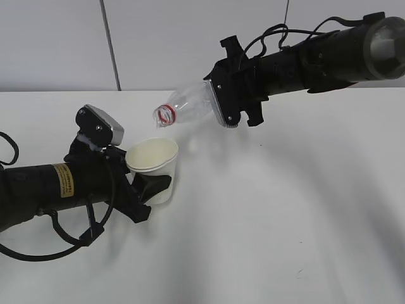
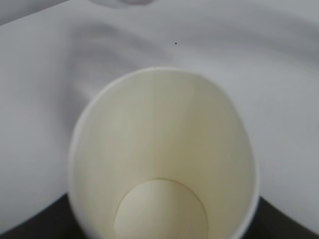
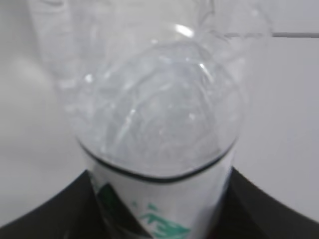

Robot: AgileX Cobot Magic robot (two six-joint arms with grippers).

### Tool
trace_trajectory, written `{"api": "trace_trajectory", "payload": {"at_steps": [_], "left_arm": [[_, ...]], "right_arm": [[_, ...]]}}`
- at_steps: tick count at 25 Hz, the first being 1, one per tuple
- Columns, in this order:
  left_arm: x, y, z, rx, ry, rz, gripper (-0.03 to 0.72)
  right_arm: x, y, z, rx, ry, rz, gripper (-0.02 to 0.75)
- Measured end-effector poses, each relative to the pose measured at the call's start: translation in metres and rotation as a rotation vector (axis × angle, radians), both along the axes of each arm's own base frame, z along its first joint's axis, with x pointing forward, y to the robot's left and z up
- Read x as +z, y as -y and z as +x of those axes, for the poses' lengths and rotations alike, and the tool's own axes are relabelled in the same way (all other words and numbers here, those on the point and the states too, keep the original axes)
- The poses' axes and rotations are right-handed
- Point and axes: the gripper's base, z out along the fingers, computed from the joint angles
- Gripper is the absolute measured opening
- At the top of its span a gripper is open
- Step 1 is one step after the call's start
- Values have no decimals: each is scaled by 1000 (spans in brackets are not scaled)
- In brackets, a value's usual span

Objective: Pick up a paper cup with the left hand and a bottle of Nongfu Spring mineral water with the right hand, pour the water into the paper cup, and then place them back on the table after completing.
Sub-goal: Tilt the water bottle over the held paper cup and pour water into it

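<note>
Two arms meet over the white table (image 1: 272,228), with nothing standing between them. The left hand (image 1: 149,187), on the arm with the yellow sticker (image 1: 62,179), is clamped around the lower wall of the paper cup (image 1: 154,163), which is held upright with its mouth open upward; the left wrist view looks straight down into the cup's cream interior (image 2: 164,164), and no liquid can be made out on its bottom. The right hand (image 1: 229,104) is closed on the labelled body of the clear bottle (image 1: 186,107), which is tipped past level so its neck, with a red ring (image 1: 166,115), points down and left, above the cup's rim and slightly to its right. Through the right wrist view the bottle's clear shoulder (image 3: 159,114) and a white label with green print (image 3: 159,219) fill the frame; how much water it holds cannot be told. Black cables (image 1: 50,244) loop beside the left arm. Soft shadows of both arms fall on the table, which carries a few tiny dark specks. Behind it stands a plain pale wall (image 1: 57,44) with dark vertical seams.
</note>
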Motion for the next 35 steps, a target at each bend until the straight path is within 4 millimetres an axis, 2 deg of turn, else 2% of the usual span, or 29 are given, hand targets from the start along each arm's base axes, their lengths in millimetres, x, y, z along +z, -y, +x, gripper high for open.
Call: {"api": "trace_trajectory", "payload": {"at_steps": [35], "left_arm": [[-1, 2, -2, -42, 7, 15, 395]], "right_arm": [[0, 2, 2, 34, 68, -98, 374]]}}
